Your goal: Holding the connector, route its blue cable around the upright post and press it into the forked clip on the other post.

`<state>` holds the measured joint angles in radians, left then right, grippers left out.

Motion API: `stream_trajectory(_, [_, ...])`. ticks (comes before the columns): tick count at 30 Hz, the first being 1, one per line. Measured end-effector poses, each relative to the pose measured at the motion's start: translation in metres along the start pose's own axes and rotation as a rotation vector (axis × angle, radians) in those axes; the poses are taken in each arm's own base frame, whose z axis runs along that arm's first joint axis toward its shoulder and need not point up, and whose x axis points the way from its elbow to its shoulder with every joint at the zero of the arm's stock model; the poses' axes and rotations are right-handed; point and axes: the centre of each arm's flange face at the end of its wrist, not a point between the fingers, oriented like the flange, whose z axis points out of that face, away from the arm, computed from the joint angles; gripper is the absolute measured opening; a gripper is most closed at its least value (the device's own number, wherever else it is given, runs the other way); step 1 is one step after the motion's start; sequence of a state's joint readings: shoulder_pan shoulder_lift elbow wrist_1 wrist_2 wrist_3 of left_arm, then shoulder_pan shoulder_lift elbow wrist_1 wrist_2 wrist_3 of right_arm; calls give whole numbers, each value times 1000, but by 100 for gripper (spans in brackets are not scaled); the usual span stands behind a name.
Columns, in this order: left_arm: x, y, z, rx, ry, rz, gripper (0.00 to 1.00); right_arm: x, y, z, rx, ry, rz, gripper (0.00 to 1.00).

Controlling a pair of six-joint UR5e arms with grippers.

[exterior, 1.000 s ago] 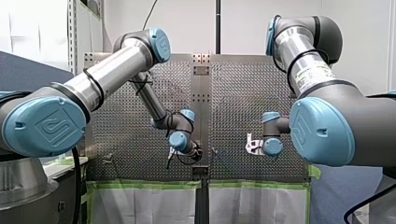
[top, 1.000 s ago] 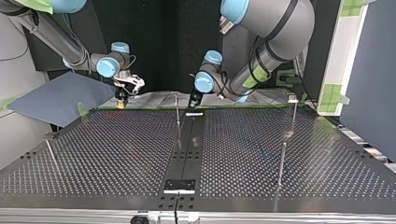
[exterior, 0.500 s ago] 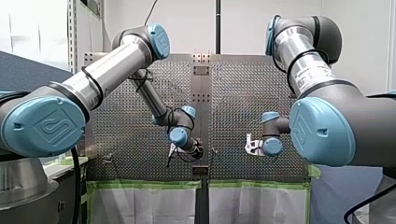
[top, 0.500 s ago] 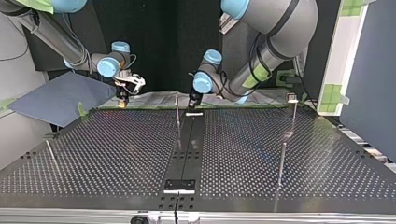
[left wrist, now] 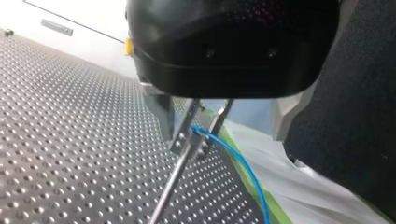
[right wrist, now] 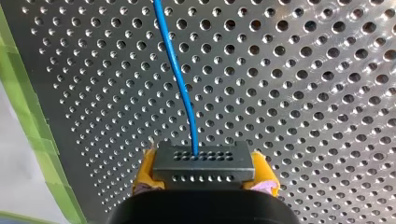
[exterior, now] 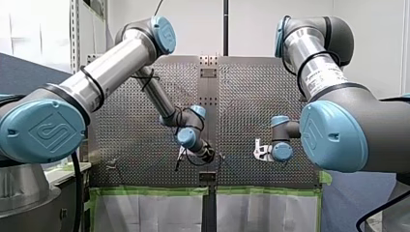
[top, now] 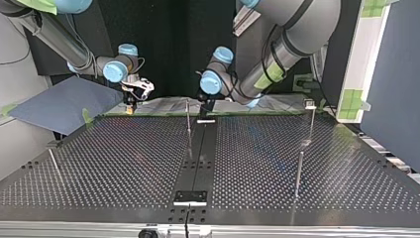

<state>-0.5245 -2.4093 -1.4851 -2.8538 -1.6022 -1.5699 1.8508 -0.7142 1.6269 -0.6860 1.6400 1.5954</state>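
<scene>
Right wrist view: right hand tight on connector near taped table edge.

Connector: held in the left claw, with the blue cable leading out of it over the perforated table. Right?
Not quite. The connector is held in the right claw, not the left, as the right wrist view shows. The rest stands: the blue cable leads out of it over the perforated table.
</scene>
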Motion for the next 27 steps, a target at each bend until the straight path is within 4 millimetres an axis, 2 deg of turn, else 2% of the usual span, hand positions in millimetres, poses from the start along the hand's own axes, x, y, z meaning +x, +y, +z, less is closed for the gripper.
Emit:
stream_trajectory(13, [5,-23,-17,24,10,-2,100,1,0,1,0,2,5,0])
stream_trajectory(27, [5,-29,-19,20,9,-20,100,1,2,1,-1,2,9,0])
